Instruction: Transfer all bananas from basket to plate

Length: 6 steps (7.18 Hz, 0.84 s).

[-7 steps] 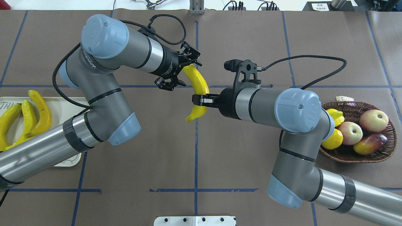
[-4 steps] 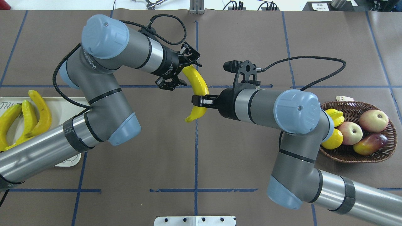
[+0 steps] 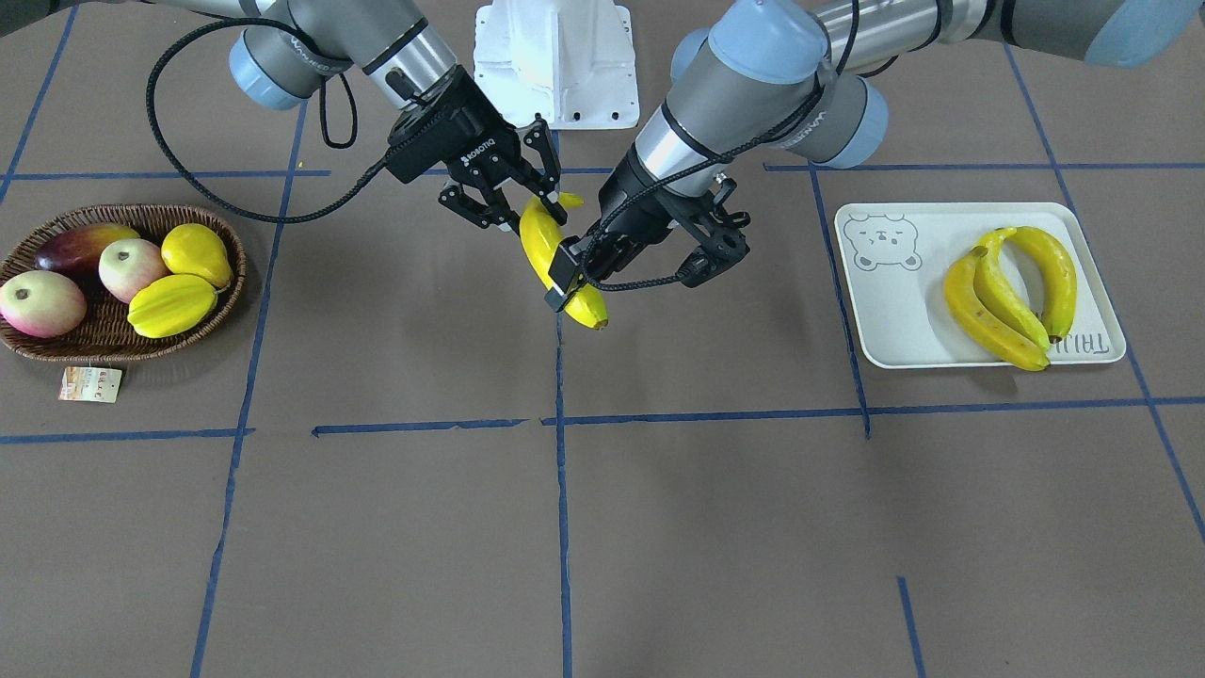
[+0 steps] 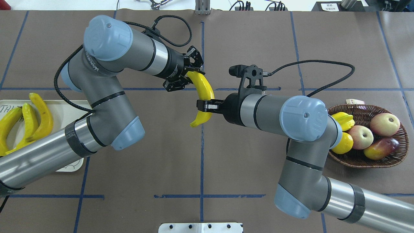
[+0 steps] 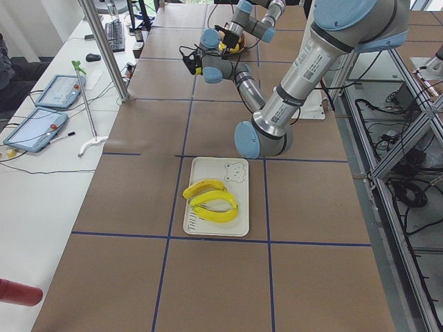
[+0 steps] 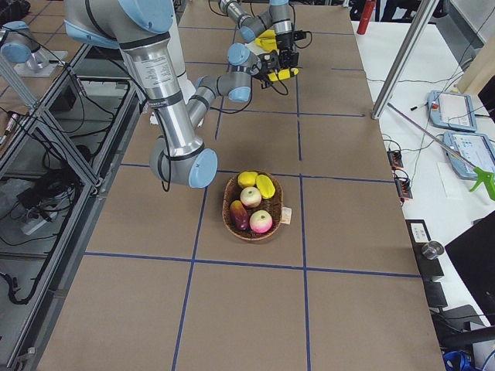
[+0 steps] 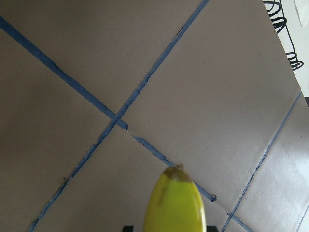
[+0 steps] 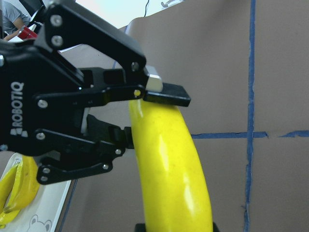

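While the right gripper (image 4: 204,106) clamps the banana (image 4: 205,90) below its middle, the left gripper (image 4: 189,75) is closed on its far end. The fruit hangs above the table (image 4: 161,155), between basket (image 4: 365,158) and plate (image 4: 64,110), which holds three bananas (image 4: 30,119).

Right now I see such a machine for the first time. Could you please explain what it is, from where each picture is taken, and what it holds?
This is a robot with a left arm and a right arm at a brown table, each arm ending in a two-finger claw. One picture looks down from behind the robot, one faces it, two look along the table from its ends, and two close-ups come from wrist cameras. The left claw and the right claw both grip one banana in the air. On a white plate lie three bananas; a wicker basket holds other fruit.
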Motion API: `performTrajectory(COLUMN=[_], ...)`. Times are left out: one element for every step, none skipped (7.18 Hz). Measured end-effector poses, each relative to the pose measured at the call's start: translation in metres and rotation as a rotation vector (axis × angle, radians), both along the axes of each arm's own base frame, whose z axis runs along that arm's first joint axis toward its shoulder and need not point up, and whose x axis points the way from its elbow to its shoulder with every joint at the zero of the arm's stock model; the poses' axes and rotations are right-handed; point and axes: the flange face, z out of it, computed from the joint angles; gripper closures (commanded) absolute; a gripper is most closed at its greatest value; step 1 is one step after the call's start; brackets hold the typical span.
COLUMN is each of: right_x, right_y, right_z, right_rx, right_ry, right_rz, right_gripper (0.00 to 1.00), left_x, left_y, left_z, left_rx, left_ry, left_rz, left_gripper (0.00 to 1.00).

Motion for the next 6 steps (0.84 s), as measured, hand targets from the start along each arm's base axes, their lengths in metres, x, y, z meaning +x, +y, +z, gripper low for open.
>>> performTrajectory(right_x=[0.0,-0.001,-0.002,-0.002,-0.002,-0.002], right_y=[0.0,0.001,0.0,0.0,-0.001,-0.001], right_z=[0.0,0.0,-0.001,-0.003,-0.005,-0.006], right_rx=[-0.004,-0.021,-0.042,-0.054,-0.062,-0.07], right_ry=[-0.002,-0.007,-0.013,-0.016,-0.021,-0.023], right_rz=[-0.002,-0.004,-0.002,-0.002,-0.004,-0.015], right_gripper=[0.01,0.01,0.01,0.01,0.01,0.01], left_x=[-0.001,-0.002,-0.003,-0.005,-0.006,-0.008], left_y=[0.0,-0.001,-0.001,0.0,0.0,0.001], left_z=[0.001,0.002,0.004,0.007,0.009,0.013], left_rx=[0.008,0.013,0.015,0.018,0.025,0.034], left_ry=[0.006,0.008,0.01,0.011,0.012,0.008], left_rz=[0.0,-0.002,-0.001,-0.002,-0.001,0.0], left_gripper=[1.0,1.0,1.0,1.0,1.0,1.0])
